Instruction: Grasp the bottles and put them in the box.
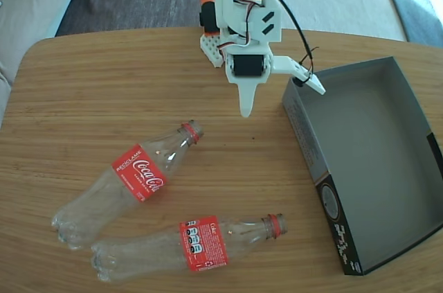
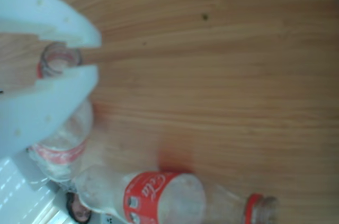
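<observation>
- Two empty bottles lie on their sides on the desk [image 1: 83,78], out in front of the pincer [image 1: 280,99] in the fixed view. Neither one is in the box yet.
- The near bottle [image 1: 131,179] has its open neck pointing up toward the pincer. The far bottle [image 1: 190,246] lies just past it, and their fat ends almost touch.
- The box [image 1: 360,161] sits right beside the pincer, on the right side in the fixed view. It has nothing in it.
- What could go wrong: the bottles are round and light, so I think a push from one finger could make one roll away.
- A squeeze on the thin neck might slip off, and the bottle could swing and drop.
- Moving one bottle could bump the other, since they lie so close.
- One finger of the pincer is near the box wall, so a turn could knock the box.
- The pincer is spread apart and holds nothing. It hangs above the desk and touches no bottle.
- In the wrist view, the neck of a bottle [image 2: 58,62] shows through the gap between the two fingers [image 2: 47,102], but lower down.
</observation>
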You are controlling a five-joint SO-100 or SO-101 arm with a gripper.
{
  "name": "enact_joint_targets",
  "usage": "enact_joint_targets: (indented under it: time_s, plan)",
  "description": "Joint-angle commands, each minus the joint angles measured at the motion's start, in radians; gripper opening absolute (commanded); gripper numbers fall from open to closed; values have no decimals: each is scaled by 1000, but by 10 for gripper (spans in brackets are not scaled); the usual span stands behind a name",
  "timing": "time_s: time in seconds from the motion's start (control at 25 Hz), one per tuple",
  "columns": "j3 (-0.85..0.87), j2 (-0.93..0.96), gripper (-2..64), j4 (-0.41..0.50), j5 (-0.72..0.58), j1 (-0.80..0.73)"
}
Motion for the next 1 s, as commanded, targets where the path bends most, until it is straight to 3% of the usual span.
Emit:
enact_joint_targets:
  time_s: [0.0,0.96]
  plan:
    - [-18,6,-4,0,-5,2]
    - [-20,-11,-4,-14,2,-15]
